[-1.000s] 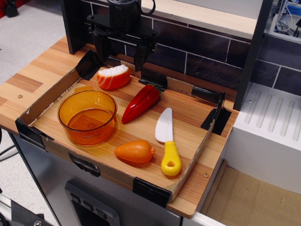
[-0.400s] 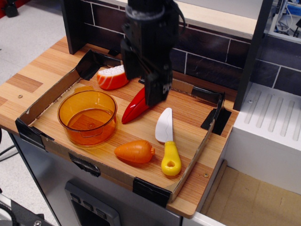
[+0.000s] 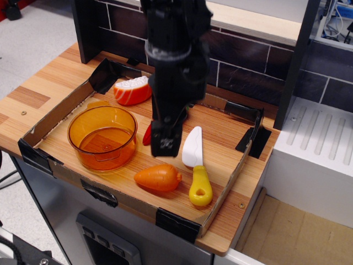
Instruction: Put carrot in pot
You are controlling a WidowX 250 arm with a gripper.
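Observation:
The carrot [image 3: 158,178], short and smooth orange, lies on its side near the front edge of the cardboard tray [image 3: 54,114]. The amber translucent pot [image 3: 105,155] stands upright and empty at the tray's left, a hand's width from the carrot. My black gripper [image 3: 165,148] hangs pointing down just above and slightly behind the carrot, not touching it. Its near finger [image 3: 166,137] shows in front and hides most of the other. The jaws look spread and hold nothing.
A red pepper [image 3: 146,138] lies mostly hidden behind the gripper. An orange-and-white slice [image 3: 132,90] sits at the tray's back left. A toy knife [image 3: 201,186] with a yellow handle lies right of the carrot. A dark brick wall [image 3: 248,66] stands behind, and a white unit [image 3: 320,149] to the right.
The gripper has come forward from the back of the tray, from above the slice to just over the carrot. No toy has moved.

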